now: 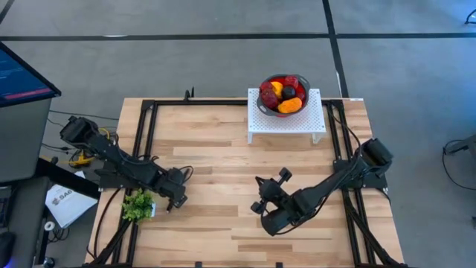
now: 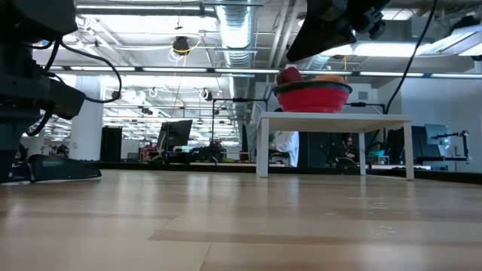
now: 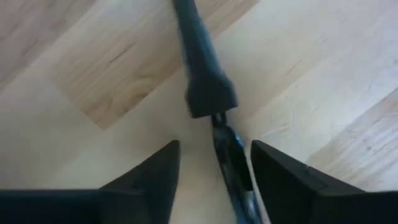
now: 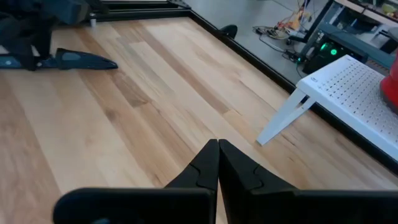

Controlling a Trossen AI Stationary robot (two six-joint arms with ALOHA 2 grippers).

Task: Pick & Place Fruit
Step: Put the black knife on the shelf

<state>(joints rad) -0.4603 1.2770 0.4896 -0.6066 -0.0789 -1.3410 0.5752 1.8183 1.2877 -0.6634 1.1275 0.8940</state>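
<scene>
My left gripper (image 3: 214, 165): low over the table's left part, near its left edge, just beside a leafy green bunch (image 1: 138, 205). My fingers (image 3: 155, 177) stand partly apart, one on each side of a black-handled knife (image 3: 208, 81) that lies flat on the wood. The handle runs down between them. I cannot tell whether either finger touches it.

My right gripper (image 4: 217, 163): raised above the table's middle toward the front edge, fingers pressed fully together, holding nothing.

Fruit (image 1: 282, 94): a heap of red, dark purple, orange and yellow pieces in a red bowl (image 2: 312, 96). None is in either of my grippers.

Bowl: stands on a small white perforated stand (image 1: 285, 123) at the table's back edge, right of centre, well apart from both my grippers.

Table (image 1: 223, 149): pale wooden planks with a black frame around the edges.

Beyond the table: an open room with desks and monitors, seen from the low view.
</scene>
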